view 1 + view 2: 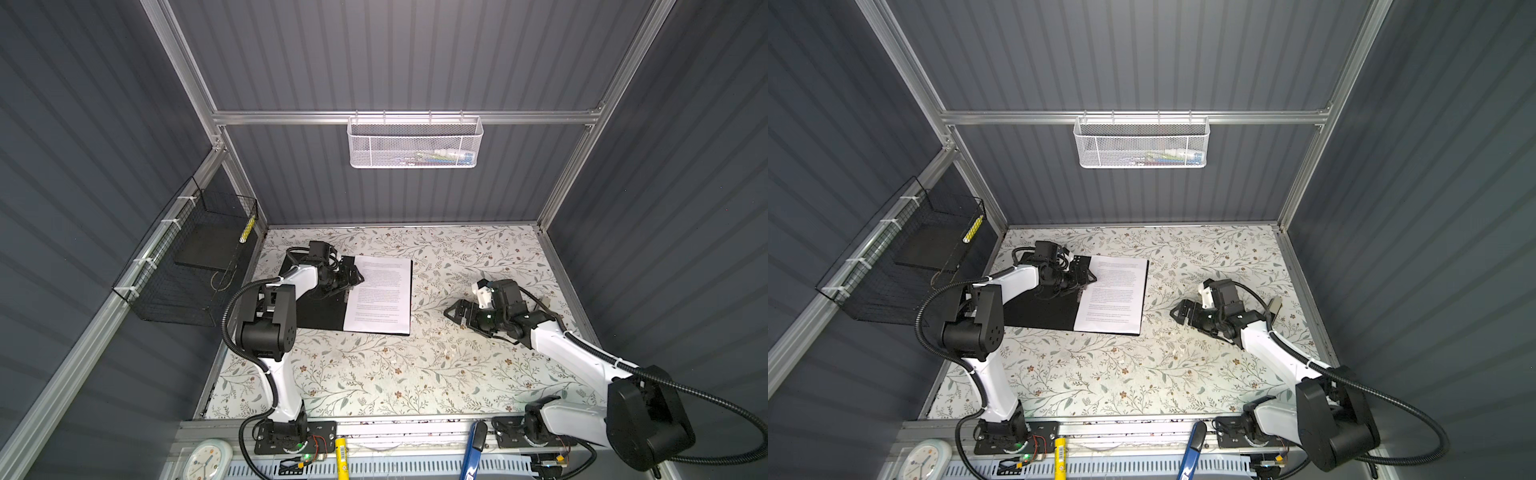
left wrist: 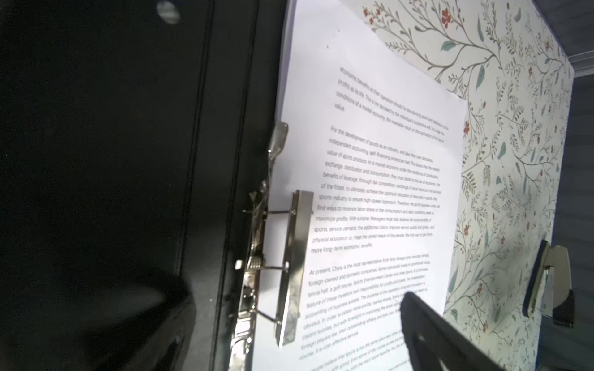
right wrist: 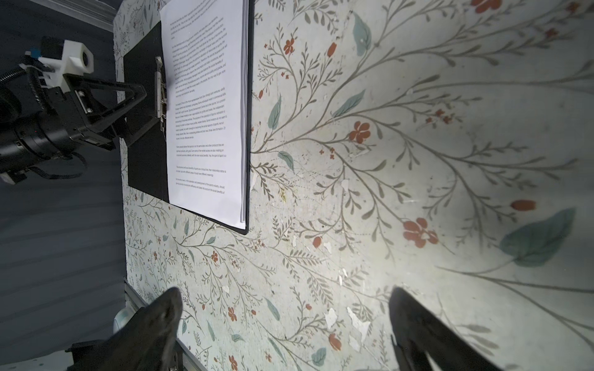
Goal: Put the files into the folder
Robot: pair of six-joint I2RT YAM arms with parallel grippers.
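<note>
The files (image 1: 380, 293) lie stacked inside the open folder (image 1: 320, 313) on the bench (image 1: 374, 374). The left gripper (image 1: 353, 277) hovers wide open at the metal clamp (image 2: 294, 266), and the right gripper (image 1: 455, 313) is spread, empty. A clumsy press could skew or crease the floppy sheets.

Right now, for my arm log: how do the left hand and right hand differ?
The left hand sits over the open folder, at its metal clip beside the files; the right hand is over floral tabletop, apart from the folder. In both top views the left hand points right, the right hand left. Both are open, holding nothing.
</note>
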